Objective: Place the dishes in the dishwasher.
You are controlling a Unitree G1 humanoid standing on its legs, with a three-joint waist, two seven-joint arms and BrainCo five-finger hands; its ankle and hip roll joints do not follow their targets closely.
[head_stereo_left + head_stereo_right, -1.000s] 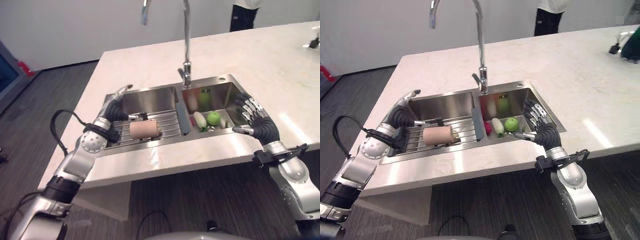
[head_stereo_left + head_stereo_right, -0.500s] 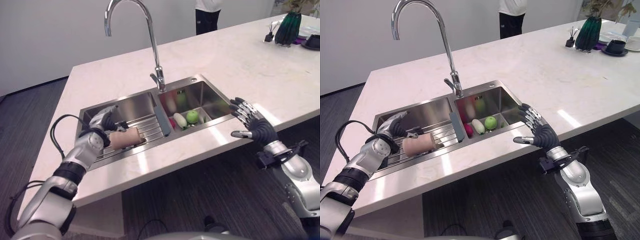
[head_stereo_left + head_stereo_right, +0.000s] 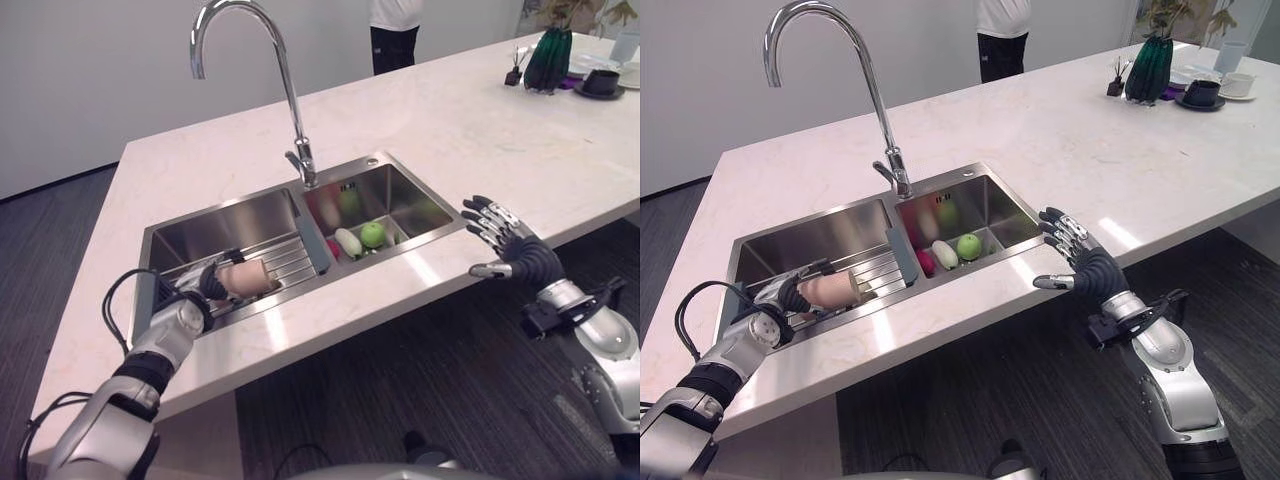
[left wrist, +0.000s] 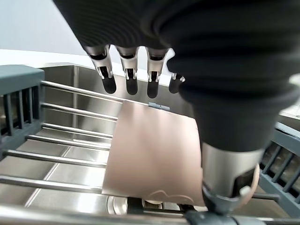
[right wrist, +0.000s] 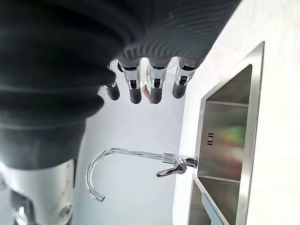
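Observation:
A pinkish-beige cup [image 3: 247, 278] lies on its side on the wire rack [image 3: 292, 262] in the left basin of the steel sink [image 3: 180, 228]. My left hand [image 3: 193, 293] is down on the rack at the cup's left end. In the left wrist view its fingers [image 4: 127, 80] reach straight over the cup [image 4: 152, 154] and the thumb [image 4: 228, 185] sits at the cup's near rim, not closed round it. My right hand [image 3: 512, 250] hovers open over the counter's front edge, right of the sink, holding nothing.
The right basin holds a green apple [image 3: 372, 234], a white vegetable [image 3: 347, 241] and a reddish item [image 3: 333, 249]. A tall curved faucet [image 3: 291, 110] rises behind the sink. A dark vase [image 3: 552, 60] and a cup on a saucer [image 3: 600, 82] stand far right. A person [image 3: 395, 30] stands behind the counter.
The camera has shifted, so the whole scene sits differently. My left hand has come down onto the cup from beside it. My right hand has drawn back from the sink's right rim to the counter edge.

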